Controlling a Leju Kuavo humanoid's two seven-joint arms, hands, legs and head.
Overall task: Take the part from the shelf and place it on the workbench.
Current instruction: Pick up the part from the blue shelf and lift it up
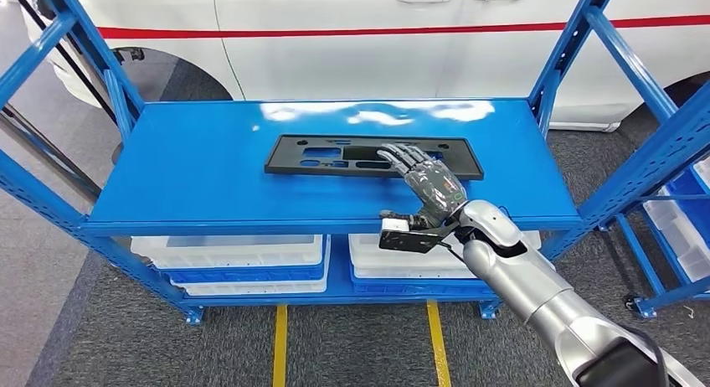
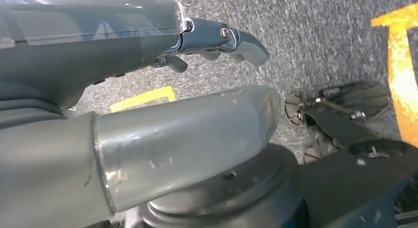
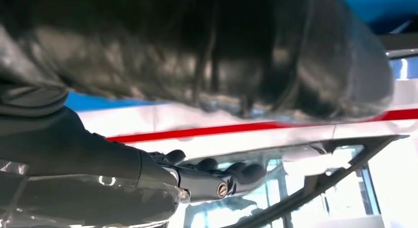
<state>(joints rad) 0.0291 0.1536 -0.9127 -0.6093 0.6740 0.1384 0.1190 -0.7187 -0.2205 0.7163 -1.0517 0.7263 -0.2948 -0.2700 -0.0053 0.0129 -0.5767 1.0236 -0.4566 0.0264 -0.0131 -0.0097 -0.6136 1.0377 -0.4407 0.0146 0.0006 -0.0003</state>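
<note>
The part (image 1: 335, 157) is a flat black rectangular panel with several cut-outs, lying on the blue shelf top (image 1: 192, 178) near its middle. My right hand (image 1: 427, 182) reaches over the shelf's front edge, its fingers spread above the panel's right half; they do not touch it. Seen from the right wrist, the hand (image 3: 207, 176) has its dark fingers stretched out in front of the white car, and nothing is gripped. My left hand (image 2: 148, 50) hangs over grey floor with its fingers loosely extended, holding nothing.
White bins (image 1: 230, 253) (image 1: 402, 257) sit on the lower shelf. Blue uprights (image 1: 578, 43) flank the shelf on both sides. A white car with a red stripe (image 1: 377, 18) stands behind. Another blue rack (image 1: 678, 203) is at right. Yellow lines (image 1: 280, 345) mark the floor.
</note>
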